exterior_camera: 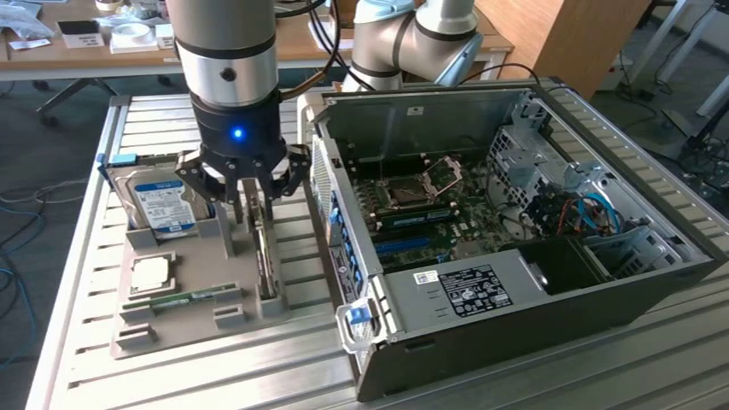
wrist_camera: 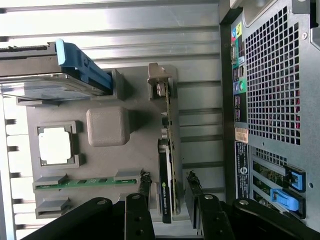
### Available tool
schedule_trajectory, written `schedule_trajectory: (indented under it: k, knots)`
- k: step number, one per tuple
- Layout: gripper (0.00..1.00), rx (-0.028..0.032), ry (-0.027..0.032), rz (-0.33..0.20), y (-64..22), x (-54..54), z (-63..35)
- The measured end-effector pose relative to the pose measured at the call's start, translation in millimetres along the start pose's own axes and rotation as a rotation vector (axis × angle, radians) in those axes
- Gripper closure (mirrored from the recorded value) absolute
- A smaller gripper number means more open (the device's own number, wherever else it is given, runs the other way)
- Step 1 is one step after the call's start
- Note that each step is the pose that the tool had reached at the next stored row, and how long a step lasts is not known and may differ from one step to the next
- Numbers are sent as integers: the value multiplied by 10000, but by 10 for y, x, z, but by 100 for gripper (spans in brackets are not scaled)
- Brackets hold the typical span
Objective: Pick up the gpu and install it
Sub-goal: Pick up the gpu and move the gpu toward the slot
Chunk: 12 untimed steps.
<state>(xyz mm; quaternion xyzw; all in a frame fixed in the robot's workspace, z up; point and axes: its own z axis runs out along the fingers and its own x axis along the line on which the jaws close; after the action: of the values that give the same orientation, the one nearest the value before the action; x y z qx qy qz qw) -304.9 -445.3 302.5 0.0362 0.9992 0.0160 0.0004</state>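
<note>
The gpu (exterior_camera: 266, 256) stands on edge in a slot of the grey tray (exterior_camera: 183, 329), next to the open computer case (exterior_camera: 513, 239). In the wrist view the gpu (wrist_camera: 167, 150) shows as a thin card with a dark face, a green board edge and a pale metal bracket at its far end. My gripper (exterior_camera: 259, 192) hangs just above the card, open. Its two black fingers (wrist_camera: 144, 192) stand one on each side of the card's near end, with a gap to each. Nothing is held.
The tray also holds a blue-labelled hard drive (exterior_camera: 160, 205), a square processor (exterior_camera: 152, 273) and a green RAM stick (exterior_camera: 183, 299). The case's rear panel (wrist_camera: 270, 100) stands close beside the tray. Inside the case lies the motherboard (exterior_camera: 428, 213).
</note>
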Motion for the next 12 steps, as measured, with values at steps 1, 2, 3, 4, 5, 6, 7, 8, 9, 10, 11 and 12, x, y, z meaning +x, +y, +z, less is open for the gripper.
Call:
schedule_trajectory:
  k: [1, 2, 3, 4, 5, 6, 7, 8, 9, 10, 11, 12]
  knots:
    - [58, -1, 0, 0, 0, 0, 0]
    - [58, 0, 0, 0, 0, 0, 0]
    - [58, -2, -2, 0, 0, 0, 4]
    - [58, -4, -5, 0, 0, 0, 11]
    - [58, -3, -3, 0, 0, 1, 16]
    - [58, 0, 0, -1, -1, 1, 19]
    - [58, 1, 1, 0, -1, 1, 18]
    - [58, 1, 1, 0, -1, 1, 18]
    - [58, 1, 1, 0, -1, 1, 19]
    - [58, 0, 0, 0, -1, 1, 19]
    - [58, -1, -1, 0, -1, 1, 20]
    - [58, -1, 0, -1, -1, 1, 20]
